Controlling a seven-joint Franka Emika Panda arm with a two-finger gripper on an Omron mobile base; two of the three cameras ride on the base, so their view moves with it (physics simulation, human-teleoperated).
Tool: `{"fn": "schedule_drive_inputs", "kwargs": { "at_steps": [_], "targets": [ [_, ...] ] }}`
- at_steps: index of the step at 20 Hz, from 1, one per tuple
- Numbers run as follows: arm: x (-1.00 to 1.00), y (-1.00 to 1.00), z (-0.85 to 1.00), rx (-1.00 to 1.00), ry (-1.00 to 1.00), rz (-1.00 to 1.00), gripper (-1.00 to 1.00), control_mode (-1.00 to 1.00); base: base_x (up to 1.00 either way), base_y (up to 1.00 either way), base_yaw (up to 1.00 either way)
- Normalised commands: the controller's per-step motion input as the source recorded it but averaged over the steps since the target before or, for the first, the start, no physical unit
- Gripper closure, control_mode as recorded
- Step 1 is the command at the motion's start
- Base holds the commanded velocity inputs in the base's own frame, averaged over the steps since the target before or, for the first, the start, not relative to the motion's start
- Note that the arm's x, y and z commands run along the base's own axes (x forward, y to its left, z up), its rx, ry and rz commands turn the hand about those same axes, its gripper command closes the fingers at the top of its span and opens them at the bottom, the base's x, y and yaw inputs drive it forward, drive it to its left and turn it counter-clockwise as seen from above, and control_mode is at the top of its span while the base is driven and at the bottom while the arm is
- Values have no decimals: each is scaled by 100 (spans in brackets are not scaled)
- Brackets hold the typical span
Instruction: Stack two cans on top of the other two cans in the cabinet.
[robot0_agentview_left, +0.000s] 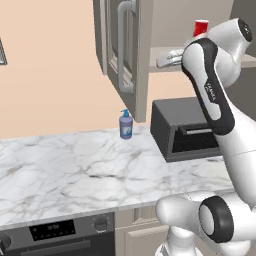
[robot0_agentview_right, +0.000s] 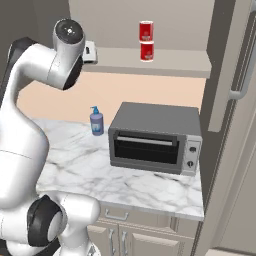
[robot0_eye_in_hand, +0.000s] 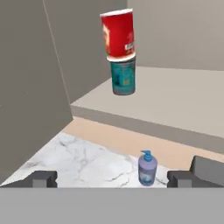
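Cabinet (robot0_agentview_right: 150, 62) door stands open; the panelled door with its long vertical bar handle (robot0_agentview_left: 122, 47) hangs out to the left of the opening in the left base view. On the flat shelf (robot0_eye_in_hand: 183, 103) there are two stacks of two cans: in each the upper red can (robot0_agentview_right: 146, 31) sits directly on the lower can (robot0_agentview_right: 147, 51), touching, both upright. In the hand view the upper can (robot0_eye_in_hand: 118, 34) reads red with a pale label, and the lower can (robot0_eye_in_hand: 123, 77) reads teal; the right base view shows the other stack, red on red. The hand view is rolled, so the stack appears slightly tilted there. In the left base view one red can top (robot0_agentview_left: 200, 27) shows above the arm's elbow. The fingers (robot0_eye_in_hand: 112, 178) are released, spread wide with nothing between them, one fingertip (robot0_eye_in_hand: 40, 178) at each side of the lower edge of the hand view, well apart from the stack. Below the shelf, on the marbled desk (robot0_agentview_left: 75, 170), a blue soap bottle (robot0_agentview_right: 96, 121) stands upright against the wall, just left of a dark grey toaster oven (robot0_agentview_right: 155, 140).
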Motion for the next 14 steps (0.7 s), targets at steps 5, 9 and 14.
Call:
{"fn": "schedule_drive_inputs", "kwargs": {
  "at_steps": [5, 9, 14],
  "targets": [
    [-68, -24, -27, 0, 3, -31, -100, -100, 0, 0, 0],
    [-64, -31, -32, 0, 8, -30, -100, -100, 0, 0, 0],
    [-67, -36, -35, 4, 3, -27, -100, -100, 0, 0, 0]
  ]
}}
